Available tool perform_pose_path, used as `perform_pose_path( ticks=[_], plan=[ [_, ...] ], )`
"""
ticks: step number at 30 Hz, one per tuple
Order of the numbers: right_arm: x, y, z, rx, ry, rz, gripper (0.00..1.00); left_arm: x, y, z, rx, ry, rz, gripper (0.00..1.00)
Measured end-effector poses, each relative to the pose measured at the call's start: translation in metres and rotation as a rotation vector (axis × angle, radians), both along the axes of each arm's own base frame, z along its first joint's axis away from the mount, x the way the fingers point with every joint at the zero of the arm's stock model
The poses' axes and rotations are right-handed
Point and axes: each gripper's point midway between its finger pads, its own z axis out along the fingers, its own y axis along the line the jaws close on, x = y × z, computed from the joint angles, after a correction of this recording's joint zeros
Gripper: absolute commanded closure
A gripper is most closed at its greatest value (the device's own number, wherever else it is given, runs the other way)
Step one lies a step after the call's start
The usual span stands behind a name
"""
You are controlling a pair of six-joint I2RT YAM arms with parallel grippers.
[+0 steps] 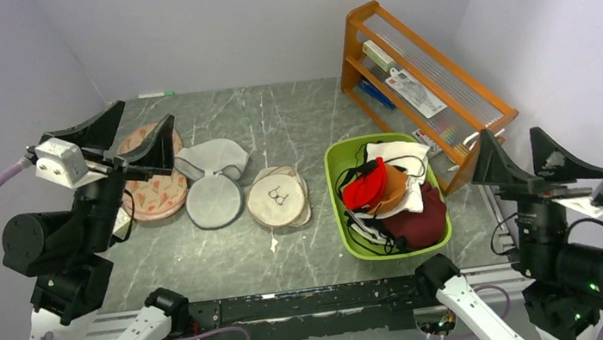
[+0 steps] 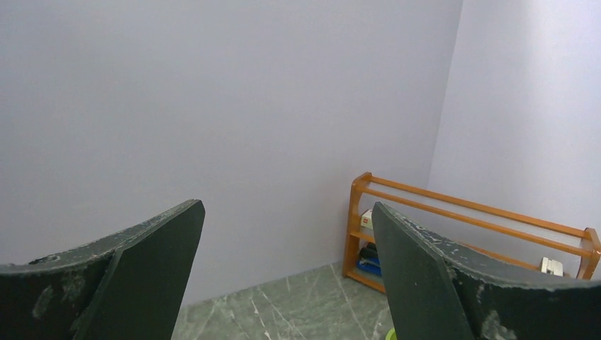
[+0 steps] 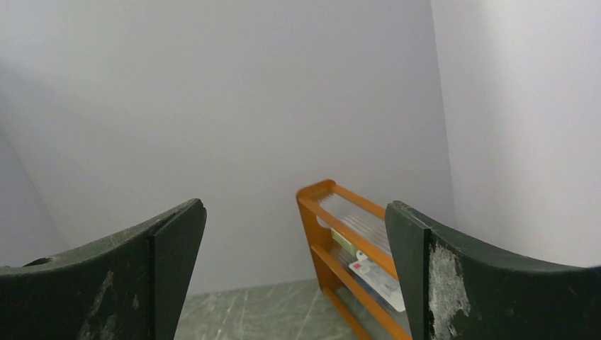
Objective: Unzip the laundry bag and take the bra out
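left gripper (image 1: 144,114) and right gripper (image 1: 511,141), black two-finger pincers, hover raised, jaws spread wide, grasping nothing. round cream-beige mesh laundry bag (image 1: 278,197) lies on grey marbled table (image 1: 291,110); bright red bra (image 1: 366,188) rests in green plastic tub (image 1: 338,209) nearby.

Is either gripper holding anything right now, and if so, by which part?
Nothing is held. The left gripper and the right gripper are both open and empty, raised above the table. The laundry bag lies apart from both.
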Motion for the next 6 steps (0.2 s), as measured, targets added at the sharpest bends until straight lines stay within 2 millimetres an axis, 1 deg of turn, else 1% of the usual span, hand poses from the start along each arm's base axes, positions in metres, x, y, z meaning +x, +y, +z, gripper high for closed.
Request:
perform_pose_path(
  ticks=[4,6],
  plan=[
    [0.019,0.007,-0.009,-0.017,0.069,-0.008,0.00,0.007,0.000,-0.010,-0.005,0.029,0.012,0.00],
    [0.023,0.009,-0.012,-0.022,0.085,-0.007,0.00,0.010,0.000,-0.015,-0.006,0.042,0.020,0.00]
  ],
)
